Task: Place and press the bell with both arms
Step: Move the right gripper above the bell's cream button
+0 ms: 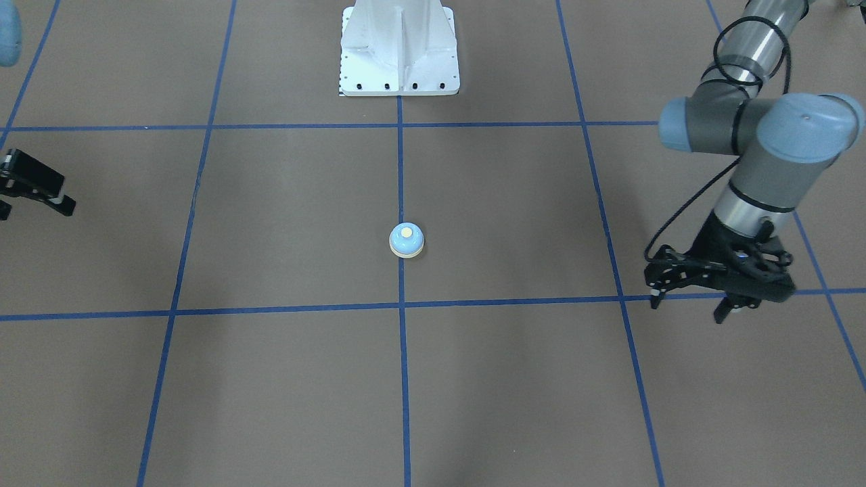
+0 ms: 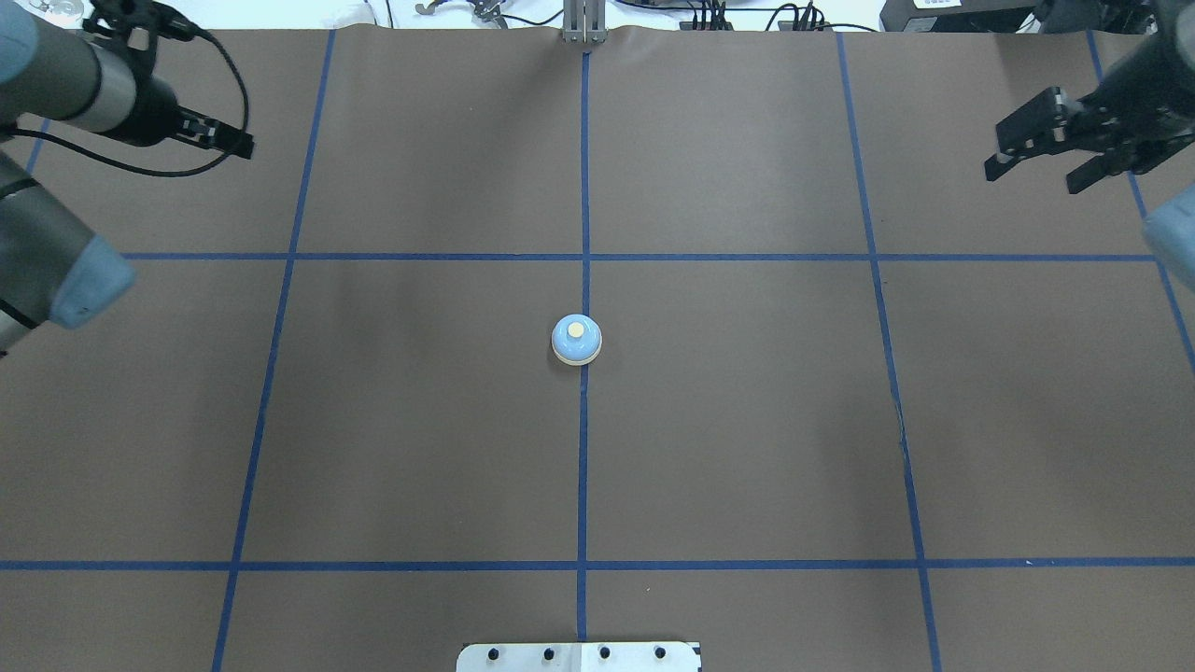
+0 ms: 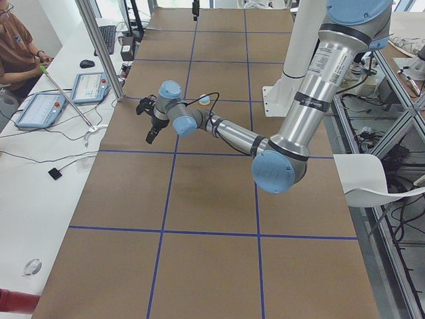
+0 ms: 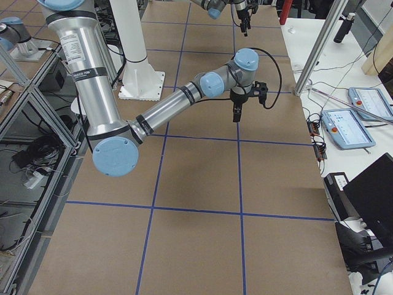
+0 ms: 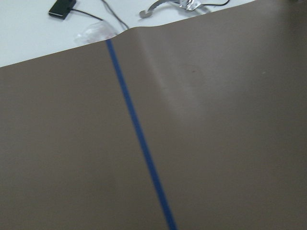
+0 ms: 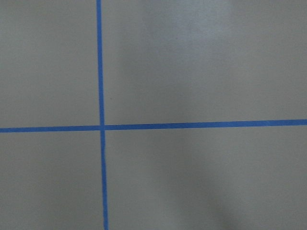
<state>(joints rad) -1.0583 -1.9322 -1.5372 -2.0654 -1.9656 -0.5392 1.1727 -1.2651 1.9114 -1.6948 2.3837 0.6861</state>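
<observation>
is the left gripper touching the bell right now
Apart. In the front-facing view the bell stands alone and the left gripper hangs far off to its side, with a wide stretch of table between them.

Soft, even light falls from above on the matte brown paper table cover (image 2: 747, 420), which shows only faint, wide darker bands and no hard shadows. The small light-blue domed bell (image 2: 576, 339) casts a thin, soft shadow around its base. The front-facing view is dim with a cool cast, and the silver tube of the left arm (image 1: 758, 47) carries a bright streak. The white bench strip (image 2: 280, 14) along the overhead view's top is blown out. The left wrist view is soft, with a pale sheen on the paper. The right wrist view looks grey and washed. In the side views the slim aluminium post (image 3: 99, 46) leans from wide-angle distortion.
</observation>
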